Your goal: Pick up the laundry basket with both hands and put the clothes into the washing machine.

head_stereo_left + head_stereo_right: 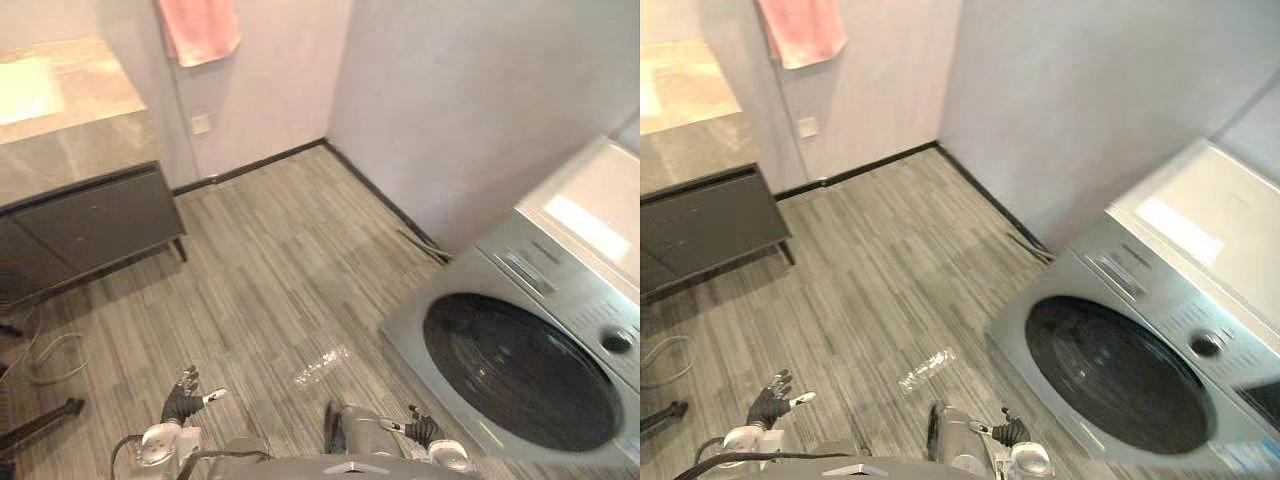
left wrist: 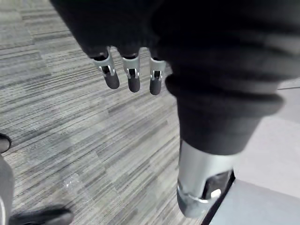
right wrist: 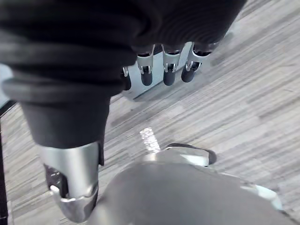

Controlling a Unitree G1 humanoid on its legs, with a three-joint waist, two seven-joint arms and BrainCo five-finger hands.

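Both hands hang low and empty over the wood-look floor (image 1: pixel 280 270), with the washing machine (image 1: pixel 505 265) to the robot's right.

The left hand (image 1: pixel 183 400) and right hand (image 1: pixel 425 430) sit at the lower edge of the head views, well apart. Each has its fingers (image 2: pixel 133 79) straight and relaxed, holding nothing and touching nothing; the right hand's fingers (image 3: pixel 168 74) show the same in its own wrist view. The silver front-loading washing machine stands against the right wall, its round dark door (image 1: pixel 515 370) flush with the front and a knob (image 1: pixel 617 341) on its panel. Across the room a dark cabinet (image 1: pixel 95 220) carries a marble counter (image 1: pixel 70 120), and a pink towel (image 1: pixel 200 28) hangs on the wall above a socket (image 1: pixel 201 123).
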